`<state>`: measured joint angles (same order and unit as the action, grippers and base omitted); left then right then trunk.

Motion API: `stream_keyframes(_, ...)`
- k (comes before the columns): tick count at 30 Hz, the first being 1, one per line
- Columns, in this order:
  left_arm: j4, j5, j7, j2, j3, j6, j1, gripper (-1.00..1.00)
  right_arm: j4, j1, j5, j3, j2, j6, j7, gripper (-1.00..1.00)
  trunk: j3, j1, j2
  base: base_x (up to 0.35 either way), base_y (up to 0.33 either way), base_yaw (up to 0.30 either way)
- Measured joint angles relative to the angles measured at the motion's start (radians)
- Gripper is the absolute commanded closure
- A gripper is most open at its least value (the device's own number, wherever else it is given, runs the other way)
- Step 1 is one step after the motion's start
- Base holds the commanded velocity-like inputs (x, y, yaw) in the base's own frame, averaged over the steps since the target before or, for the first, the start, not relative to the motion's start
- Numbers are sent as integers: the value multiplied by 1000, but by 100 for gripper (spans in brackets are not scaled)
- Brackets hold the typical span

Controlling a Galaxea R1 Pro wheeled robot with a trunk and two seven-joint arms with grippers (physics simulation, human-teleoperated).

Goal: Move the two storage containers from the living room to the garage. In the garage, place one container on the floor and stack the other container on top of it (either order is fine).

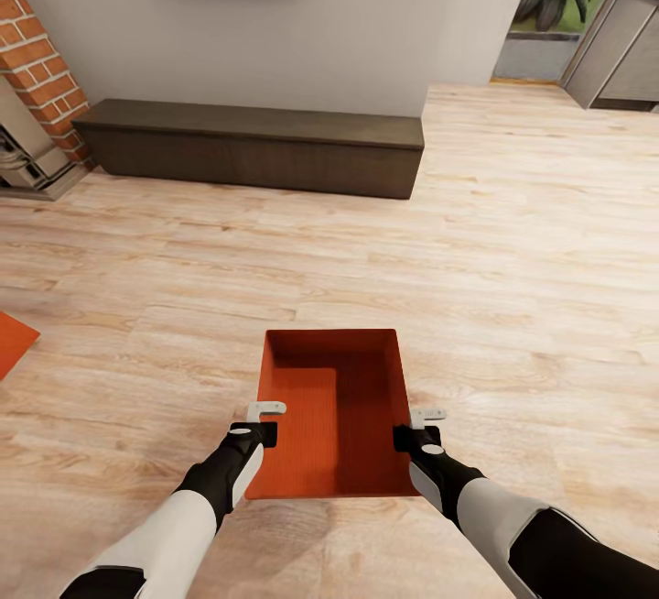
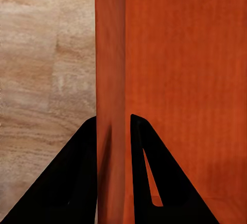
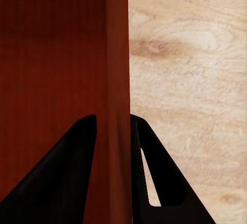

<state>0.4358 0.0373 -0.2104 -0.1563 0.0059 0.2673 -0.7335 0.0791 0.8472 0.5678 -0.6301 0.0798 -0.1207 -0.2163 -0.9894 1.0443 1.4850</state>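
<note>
Storage container (image 1: 334, 416), orange-red and open-topped, nothing inside, held over the light wood-plank floor (image 1: 513, 288) in front of the robot. Left gripper (image 2: 113, 131) jaws pinch its left wall; right gripper (image 3: 113, 131) jaws pinch its right wall. A second orange-red container (image 1: 14, 341) shows partly at the far left. Long dark low cabinet (image 1: 247, 146) stands beyond.

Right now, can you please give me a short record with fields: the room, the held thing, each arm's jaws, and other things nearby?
room: living room, light wood-plank floor, brick fireplace
held thing: orange-red storage container, topless, nothing seen inside
left gripper: jaws shut on the container's left wall
right gripper: jaws shut on the container's right wall
other container: orange-red corner at the head view's left edge, on the floor
nearby: long dark low cabinet against the wall
</note>
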Motion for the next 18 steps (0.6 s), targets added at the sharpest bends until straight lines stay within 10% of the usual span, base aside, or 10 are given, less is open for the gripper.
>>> stream_keyframes(18, 0, 0, 0, 0, 0, 0, 0, 100, 0, 0, 0, 0, 0, 0, 0, 100, 56, -69, -126, 0, 0, 0)
